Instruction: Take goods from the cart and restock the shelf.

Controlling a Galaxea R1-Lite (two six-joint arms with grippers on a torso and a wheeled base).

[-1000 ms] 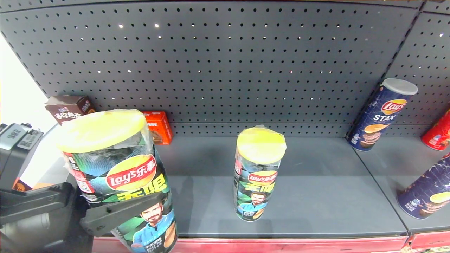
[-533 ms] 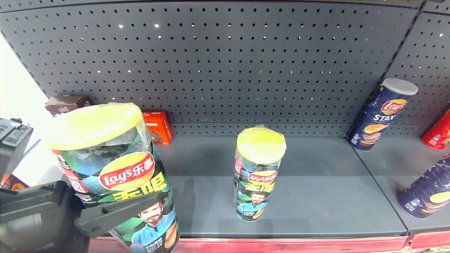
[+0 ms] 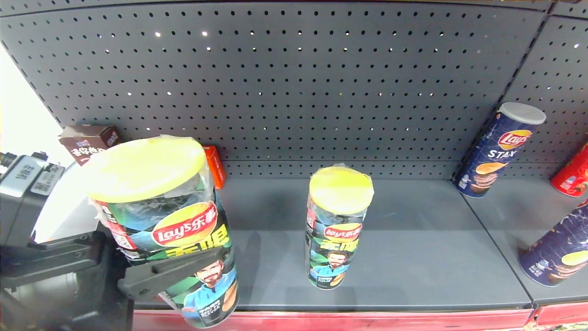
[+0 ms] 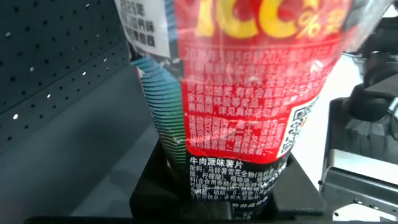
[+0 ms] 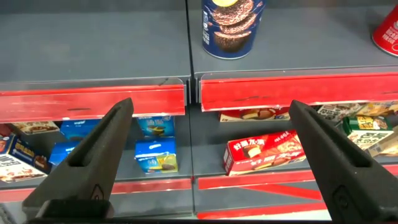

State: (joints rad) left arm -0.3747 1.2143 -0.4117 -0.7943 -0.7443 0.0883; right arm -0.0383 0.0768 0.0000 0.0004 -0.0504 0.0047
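A tall chips can with a yellow lid [image 3: 170, 220] hangs upright over the front left edge of the grey shelf [image 3: 413, 248]. My left gripper [image 3: 151, 271] is shut on the can's lower body; up close, the can's red label [image 4: 242, 93] sits between the black fingers [image 4: 298, 193]. An identical can [image 3: 337, 230] stands upright at the middle of the shelf, apart from the held one. My right gripper [image 5: 214, 165] is open with nothing in it, below and in front of the shelf's red front strip [image 5: 292, 93].
A brown box [image 3: 89, 142] and an orange box [image 3: 216, 165] sit at the back left. At the right are two upright blue cans and a red can [image 3: 572, 174]. Snack boxes [image 5: 264, 152] fill the lower shelf.
The held can swung slightly left, then moved right toward the shelf, and now covers more of the orange box. The standing can has not moved.
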